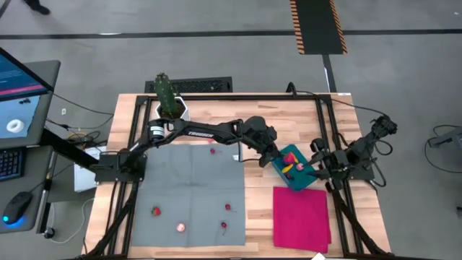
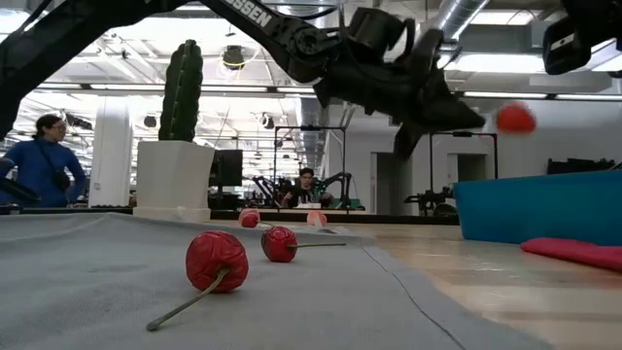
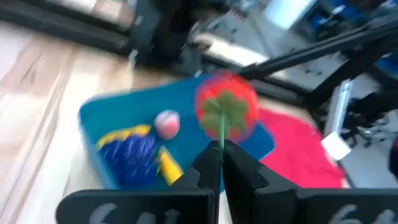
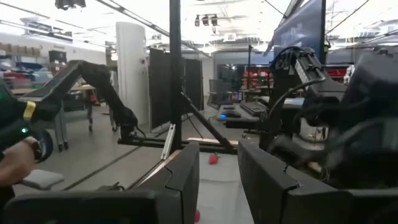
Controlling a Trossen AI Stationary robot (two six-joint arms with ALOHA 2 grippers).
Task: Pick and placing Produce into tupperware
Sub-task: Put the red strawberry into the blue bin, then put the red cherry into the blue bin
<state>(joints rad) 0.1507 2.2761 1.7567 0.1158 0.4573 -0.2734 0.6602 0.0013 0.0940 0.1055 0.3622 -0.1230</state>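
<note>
Over on the left of the counter [image 1: 216,108] lies my grey cloth [image 1: 189,189], and red produce pieces sit scattered on it: one near the cloth's front-left corner [image 1: 156,211], a pale pink one [image 1: 180,227] by the front edge, and two small red ones [image 1: 228,208] toward the cloth's right edge. At counter level the nearest stemmed red piece [image 2: 218,261] rests on the cloth with another [image 2: 280,243] just behind it. The cactus [image 1: 166,94] stands in its white pot [image 1: 173,110] at the back-left corner.

My left tool [image 3: 221,163] reaches across to the teal tub [image 1: 292,167], fingers pinched shut on the green stem of a red strawberry [image 3: 226,109], hanging it above the tub. Inside already: a purple piece [image 3: 132,153], a yellow one [image 3: 168,165], a pink one [image 3: 166,122].

The tub sits at the back edge of the magenta cloth [image 1: 302,217]. My right tool [image 4: 217,180] waits by the counter's right edge, fingers parted, holding nothing.
</note>
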